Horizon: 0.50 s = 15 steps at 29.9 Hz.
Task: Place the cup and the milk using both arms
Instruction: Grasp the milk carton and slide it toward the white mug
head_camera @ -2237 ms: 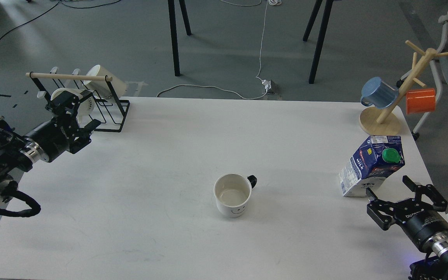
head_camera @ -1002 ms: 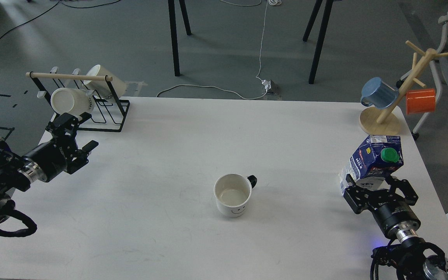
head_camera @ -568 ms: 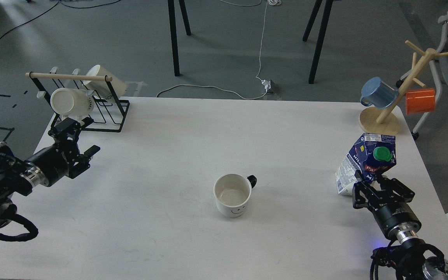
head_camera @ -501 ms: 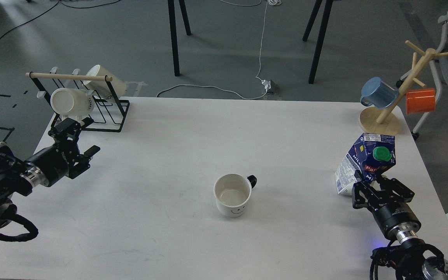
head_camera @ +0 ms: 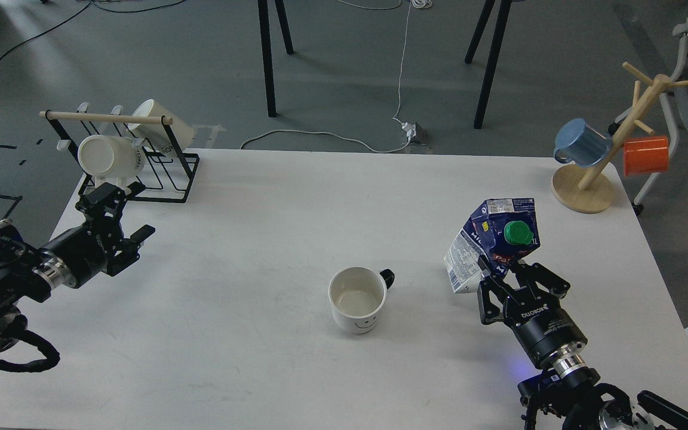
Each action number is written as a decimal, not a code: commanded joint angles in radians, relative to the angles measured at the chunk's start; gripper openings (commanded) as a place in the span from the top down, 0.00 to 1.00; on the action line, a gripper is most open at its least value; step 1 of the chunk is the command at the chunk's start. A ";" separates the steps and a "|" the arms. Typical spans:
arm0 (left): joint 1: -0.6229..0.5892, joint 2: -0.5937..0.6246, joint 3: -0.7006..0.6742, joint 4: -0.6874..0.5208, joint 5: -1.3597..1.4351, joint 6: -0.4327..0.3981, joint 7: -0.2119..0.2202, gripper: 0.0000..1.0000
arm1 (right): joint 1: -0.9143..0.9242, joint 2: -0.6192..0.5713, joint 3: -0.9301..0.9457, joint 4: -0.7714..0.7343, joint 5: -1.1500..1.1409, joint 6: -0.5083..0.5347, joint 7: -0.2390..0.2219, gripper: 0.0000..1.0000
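Observation:
The cup [head_camera: 358,298], a cream-white mug with a black handle and a smiley face, stands upright near the middle of the white table [head_camera: 296,209]. The milk [head_camera: 493,242], a dark blue and white carton with a green cap, is held tilted at the right of the cup. My right gripper [head_camera: 514,280] is shut on the carton's lower part. My left gripper [head_camera: 117,215] is open and empty over the table's left edge, far left of the cup, just in front of the black rack.
A black wire rack [head_camera: 135,155] with two plain white mugs stands at the back left corner. A wooden mug tree [head_camera: 613,143] holding a blue mug [head_camera: 581,142] and an orange mug [head_camera: 645,155] stands at the back right corner.
My right gripper closed on the milk and carried it left toward the cup. My left gripper came down and forward from the rack, then nearly stopped. The cup has not moved.

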 commanded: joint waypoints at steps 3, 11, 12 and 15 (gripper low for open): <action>0.000 0.000 0.000 0.000 0.000 0.000 0.000 0.01 | -0.020 0.039 -0.025 -0.023 -0.049 0.000 0.000 0.61; 0.000 0.002 0.000 0.000 0.000 0.000 0.000 0.01 | -0.031 0.068 -0.030 -0.045 -0.110 0.000 0.000 0.61; 0.000 0.002 0.000 0.000 0.000 0.000 0.000 0.01 | -0.032 0.068 -0.029 -0.045 -0.112 0.000 0.000 0.60; 0.000 0.002 0.000 0.000 0.000 0.000 0.000 0.01 | -0.032 0.068 -0.029 -0.046 -0.112 0.000 -0.002 0.53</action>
